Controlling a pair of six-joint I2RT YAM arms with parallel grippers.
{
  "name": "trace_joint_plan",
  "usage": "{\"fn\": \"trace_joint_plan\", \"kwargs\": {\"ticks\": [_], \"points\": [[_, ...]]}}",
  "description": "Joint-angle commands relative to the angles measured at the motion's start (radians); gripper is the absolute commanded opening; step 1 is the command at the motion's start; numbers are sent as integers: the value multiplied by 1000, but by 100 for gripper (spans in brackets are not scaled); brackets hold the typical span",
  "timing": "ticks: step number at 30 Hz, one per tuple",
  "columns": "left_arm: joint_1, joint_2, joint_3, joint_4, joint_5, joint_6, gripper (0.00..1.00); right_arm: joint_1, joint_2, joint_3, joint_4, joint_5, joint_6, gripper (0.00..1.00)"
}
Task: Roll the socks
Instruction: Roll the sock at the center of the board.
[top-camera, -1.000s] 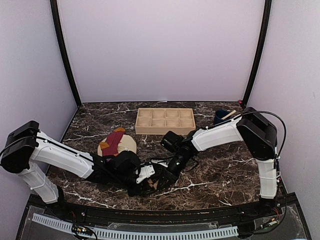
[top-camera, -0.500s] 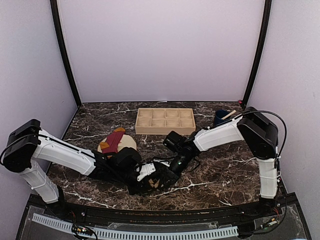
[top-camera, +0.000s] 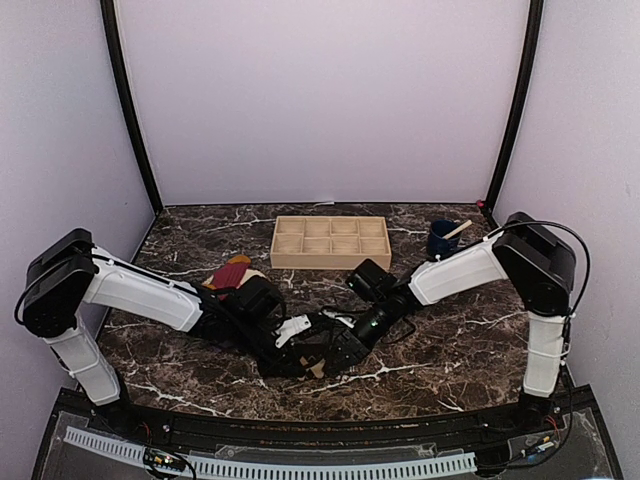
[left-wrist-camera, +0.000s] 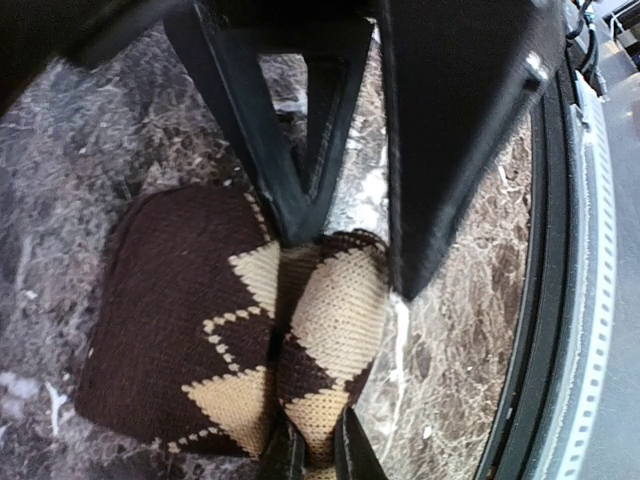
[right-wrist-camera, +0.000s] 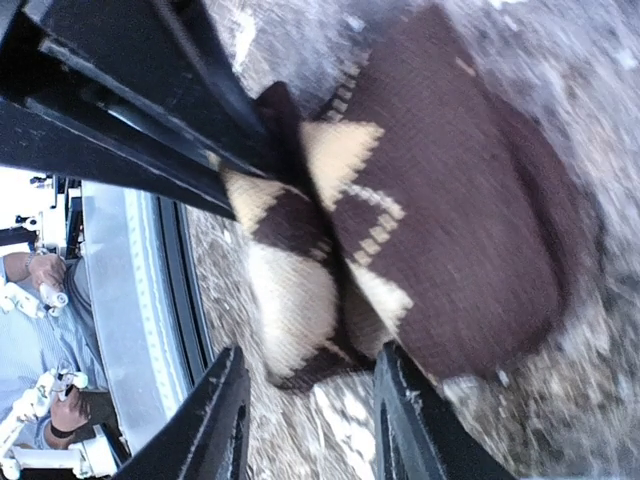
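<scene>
Two robot arms meet at the near middle of a dark marble table (top-camera: 460, 340). The argyle sock (left-wrist-camera: 190, 320) lies between them, partly folded. The left gripper (left-wrist-camera: 312, 455) is clenched on a raised fold. The right gripper (right-wrist-camera: 312, 400) is released and straddles the sock's edge. For a tight roll, the pinch should probably hold while the right re-grips deeper. The magenta sock (top-camera: 230, 272) lies further back, left.

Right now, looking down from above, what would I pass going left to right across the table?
purple sock → wooden tray → blue cup
</scene>
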Motion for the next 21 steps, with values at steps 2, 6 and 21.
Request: {"fn": "trace_joint_plan", "kwargs": {"ticks": [2, 6, 21], "points": [[16, 36, 38, -117, 100, 15, 0, -36, -39, -83, 97, 79, 83, 40], [33, 62, 59, -148, 139, 26, 0, -53, -94, -148, 174, 118, 140, 40], [111, 149, 144, -274, 264, 68, 0, -19, -371, -362, 376, 478, 142, 39]]}}
